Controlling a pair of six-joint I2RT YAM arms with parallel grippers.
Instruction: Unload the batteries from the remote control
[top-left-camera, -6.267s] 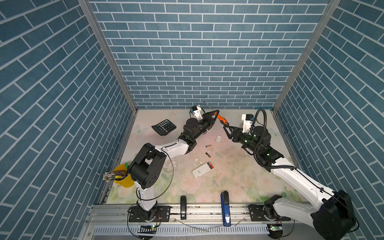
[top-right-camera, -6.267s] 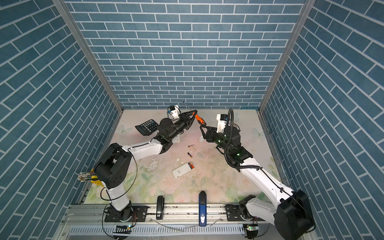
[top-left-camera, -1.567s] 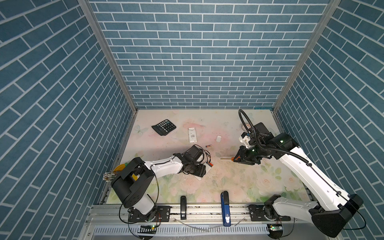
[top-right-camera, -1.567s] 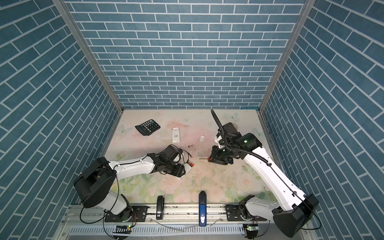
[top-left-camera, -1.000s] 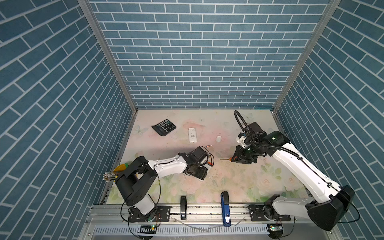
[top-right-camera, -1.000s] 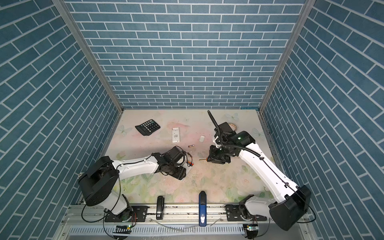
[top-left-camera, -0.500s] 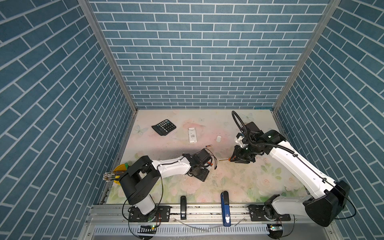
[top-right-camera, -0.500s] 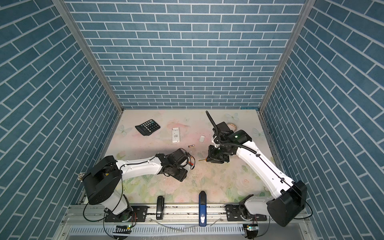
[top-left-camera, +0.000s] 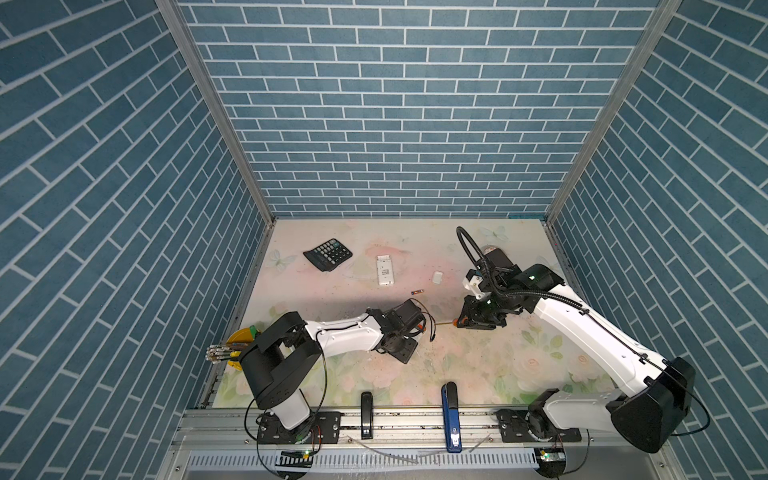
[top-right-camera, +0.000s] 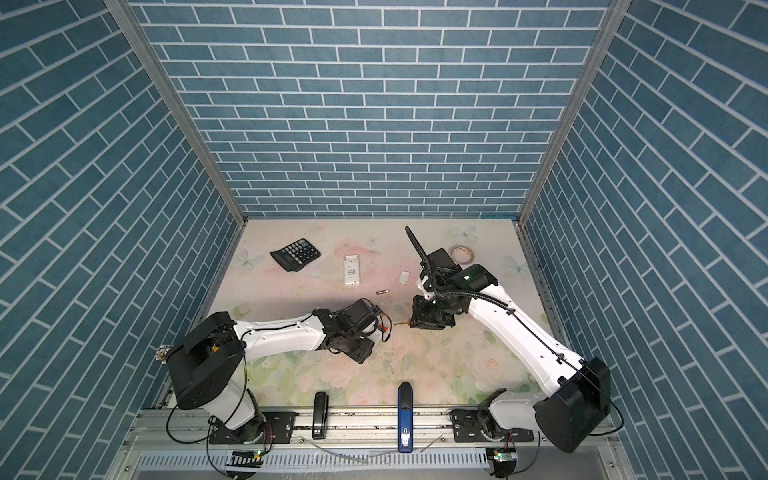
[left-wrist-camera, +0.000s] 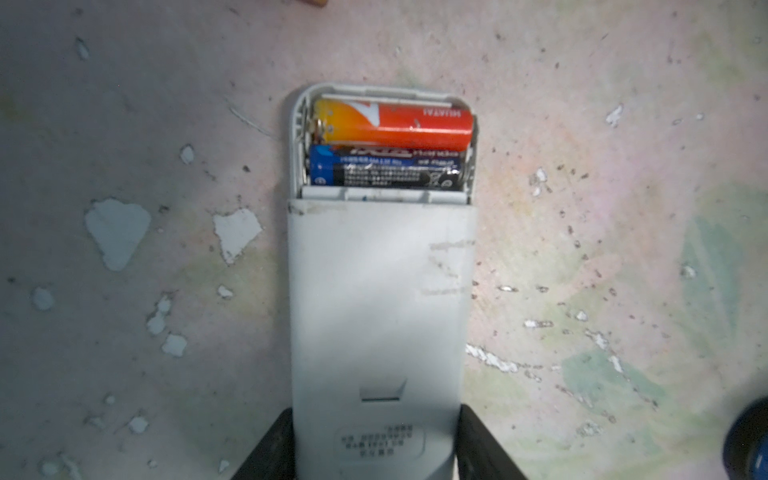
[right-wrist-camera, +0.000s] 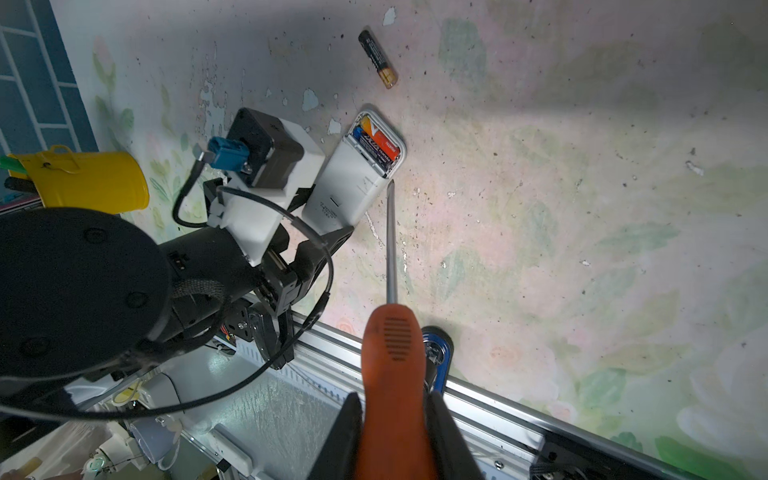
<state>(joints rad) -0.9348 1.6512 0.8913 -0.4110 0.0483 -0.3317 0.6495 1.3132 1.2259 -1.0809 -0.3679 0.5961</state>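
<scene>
My left gripper (left-wrist-camera: 375, 411) is shut on the narrow end of the white remote control (left-wrist-camera: 376, 299), which lies back up on the mat. Its compartment is uncovered and holds two batteries, one orange (left-wrist-camera: 395, 124) and one blue-black (left-wrist-camera: 386, 170). My right gripper (right-wrist-camera: 392, 399) is shut on an orange-handled screwdriver (right-wrist-camera: 392, 345). The screwdriver's tip is still in the air, short of the remote control (right-wrist-camera: 353, 183). A third battery (top-left-camera: 417, 292) (top-right-camera: 382, 292) (right-wrist-camera: 377, 58) lies loose on the mat. In both top views the left wrist hides the remote control.
A second white remote (top-left-camera: 385, 270) (top-right-camera: 351, 270), a small white cover (top-left-camera: 437, 277), a calculator (top-left-camera: 327, 254) and a tape roll (top-right-camera: 462, 253) lie toward the back. A yellow cup (top-left-camera: 243, 336) stands at the left edge. Black (top-left-camera: 365, 409) and blue (top-left-camera: 450, 409) staplers sit by the front rail.
Over the last half second the left wrist has hardly moved; the right gripper has shifted a little toward it. Six seconds ago both grippers were together at the back of the table.
</scene>
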